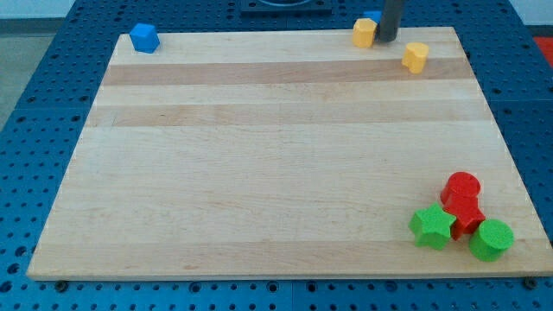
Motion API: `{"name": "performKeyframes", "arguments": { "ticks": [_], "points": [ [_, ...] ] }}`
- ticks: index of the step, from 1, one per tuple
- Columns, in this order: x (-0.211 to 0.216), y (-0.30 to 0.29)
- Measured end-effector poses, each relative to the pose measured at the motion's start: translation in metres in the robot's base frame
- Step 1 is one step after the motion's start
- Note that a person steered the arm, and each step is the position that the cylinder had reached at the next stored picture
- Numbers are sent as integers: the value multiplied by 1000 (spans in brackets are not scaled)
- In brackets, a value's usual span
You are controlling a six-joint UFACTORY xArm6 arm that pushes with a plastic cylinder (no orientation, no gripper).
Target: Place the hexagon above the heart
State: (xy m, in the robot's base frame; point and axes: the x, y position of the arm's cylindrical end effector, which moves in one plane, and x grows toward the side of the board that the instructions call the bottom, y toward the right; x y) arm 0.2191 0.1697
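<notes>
- My tip is at the view's top, near the far edge of the tabletop; it stands just to the right of a yellow block and seems to touch it or nearly touch it.
- The tool is only a straight dark rod, so it has no parts which stand apart or together, and it clamps nothing.
- This yellow block looks like the hexagon, but the shape is small and I cannot be fully sure.
- A second yellow block lies to the right and a little lower, apart from my tip; it may be the heart, its form is not clear to me.
- Behind the rod a small blue block shows only partly, so I cannot tell its shape.
- Another blue block sits alone at the top left corner of the tabletop.
- In the bottom right corner four blocks are grouped close together: a red cylinder, a second red block just under it, a green star at the left and a green cylinder at the right.
- This group is well apart from my tip.
</notes>
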Motion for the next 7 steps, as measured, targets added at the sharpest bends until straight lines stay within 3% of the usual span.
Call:
{"name": "performKeyframes", "arguments": {
  "ticks": [3,4,5,7],
  "points": [
    [32,16],
    [53,-23],
    [46,-81],
    [-22,-101]
  ]
}}
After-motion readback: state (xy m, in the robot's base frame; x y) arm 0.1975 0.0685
